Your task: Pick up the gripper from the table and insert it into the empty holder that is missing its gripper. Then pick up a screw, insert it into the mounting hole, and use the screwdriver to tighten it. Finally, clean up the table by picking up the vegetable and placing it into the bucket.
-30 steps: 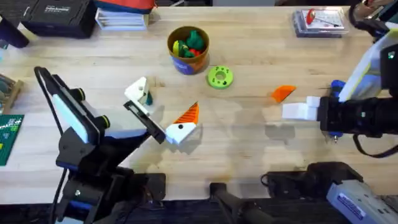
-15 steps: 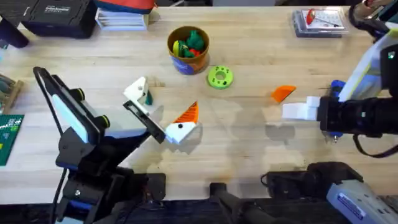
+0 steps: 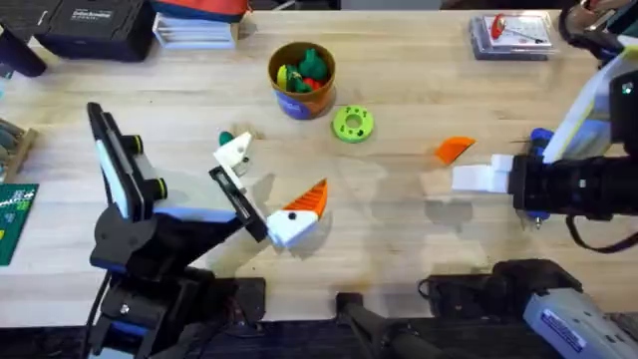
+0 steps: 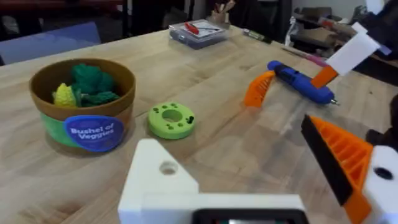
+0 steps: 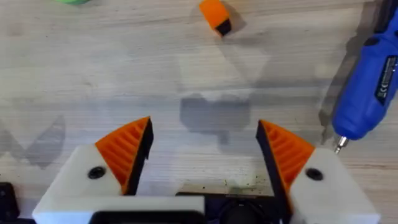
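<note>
Pale wood table (image 3: 419,249). Bucket (image 3: 301,78) at far centre, holds green + yellow toy veg, incl. dark green vegetable (image 4: 99,98). Lime disc (image 3: 352,123) just beside bucket. Screwdriver (image 4: 301,83) lying flat near my R gripper (image 5: 205,155), fingers apart, empty. My L gripper (image 3: 269,189) fingers apart, empty.

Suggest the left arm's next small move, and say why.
Probably shift the left gripper away from the vegetable and hold its empty finger holder ready for the loose orange finger. The vegetable now lies on the table just outside the gripper's white finger, so closing here would miss it.
</note>
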Available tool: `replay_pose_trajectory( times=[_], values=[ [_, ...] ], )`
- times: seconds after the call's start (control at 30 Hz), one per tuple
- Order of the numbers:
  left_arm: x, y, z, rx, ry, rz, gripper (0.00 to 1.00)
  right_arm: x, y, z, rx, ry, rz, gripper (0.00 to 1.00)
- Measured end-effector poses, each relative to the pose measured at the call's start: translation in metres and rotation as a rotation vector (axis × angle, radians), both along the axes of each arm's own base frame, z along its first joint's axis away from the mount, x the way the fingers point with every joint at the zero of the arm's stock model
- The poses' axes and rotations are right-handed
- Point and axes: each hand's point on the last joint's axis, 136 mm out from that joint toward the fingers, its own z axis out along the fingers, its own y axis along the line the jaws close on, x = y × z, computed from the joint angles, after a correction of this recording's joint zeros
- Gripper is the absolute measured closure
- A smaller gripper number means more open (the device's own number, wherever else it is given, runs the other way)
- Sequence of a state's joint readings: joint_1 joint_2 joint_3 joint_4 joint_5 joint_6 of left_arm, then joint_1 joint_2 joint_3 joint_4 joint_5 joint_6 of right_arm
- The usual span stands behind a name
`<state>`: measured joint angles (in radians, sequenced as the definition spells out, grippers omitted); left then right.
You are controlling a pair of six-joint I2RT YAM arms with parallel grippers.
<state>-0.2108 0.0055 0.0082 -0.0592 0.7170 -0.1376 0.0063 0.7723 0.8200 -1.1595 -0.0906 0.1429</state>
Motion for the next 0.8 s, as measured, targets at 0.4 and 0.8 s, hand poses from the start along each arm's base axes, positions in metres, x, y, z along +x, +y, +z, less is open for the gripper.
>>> replay_pose_trajectory(
  times=[0.4, 0.8],
  values=[
    [-0.022, -0.014, 0.0, -0.021, 0.028, -0.152, 0.016, 0.023, 0.001, 0.01, 0.008, -0.101, 0.003, 0.007],
    [-0.024, -0.015, 0.0, -0.022, 0.029, -0.162, 0.015, 0.053, 0.013, 0.033, 0.061, -0.239, 0.045, 0.008]
  ],
)
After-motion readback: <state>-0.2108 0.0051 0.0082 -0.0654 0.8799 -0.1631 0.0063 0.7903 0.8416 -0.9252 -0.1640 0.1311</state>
